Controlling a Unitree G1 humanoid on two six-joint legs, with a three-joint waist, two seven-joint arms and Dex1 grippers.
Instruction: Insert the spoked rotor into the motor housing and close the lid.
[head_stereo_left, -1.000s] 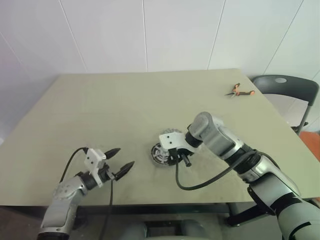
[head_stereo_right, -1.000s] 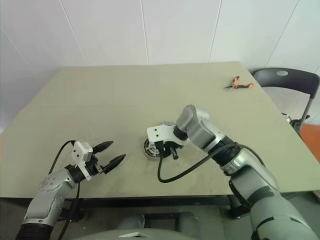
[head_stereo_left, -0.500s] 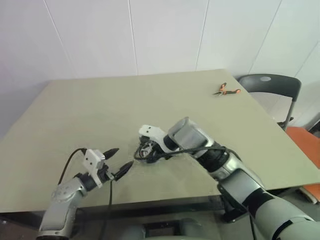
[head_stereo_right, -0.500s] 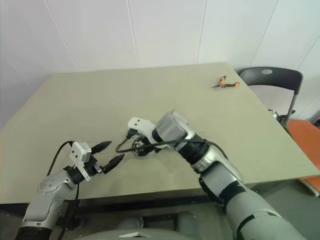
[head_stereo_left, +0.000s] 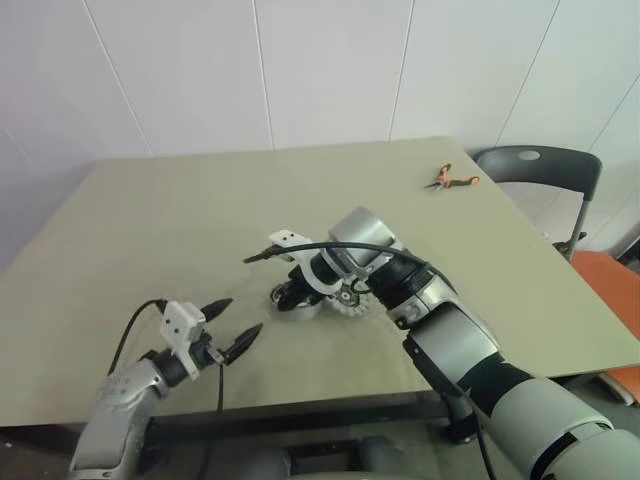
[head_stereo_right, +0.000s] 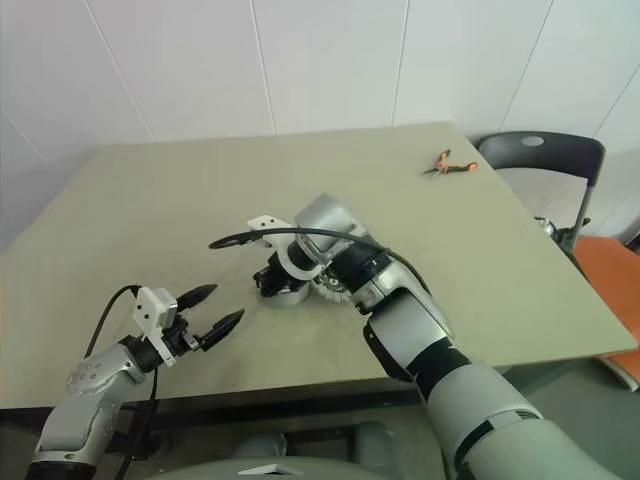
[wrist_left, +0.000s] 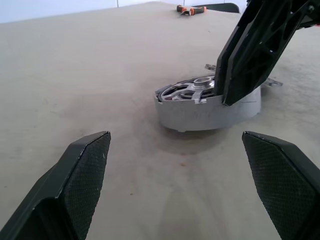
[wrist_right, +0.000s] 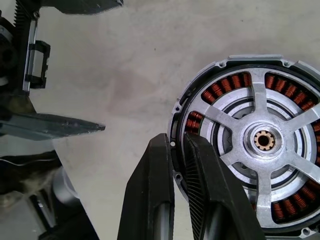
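- Right end effector is pinching the housing rim, the spoked rotor sitting in the motor housing.
- Left end effector, fingers apart, is hovering near the housing.
- The head view is showing the lid just beside the housing.

Head stereo pair looks down, wrist cameras close on motor housing

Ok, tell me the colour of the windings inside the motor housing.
Reddish copper, between silver spokes in the motor housing; clearest in the right wrist view.
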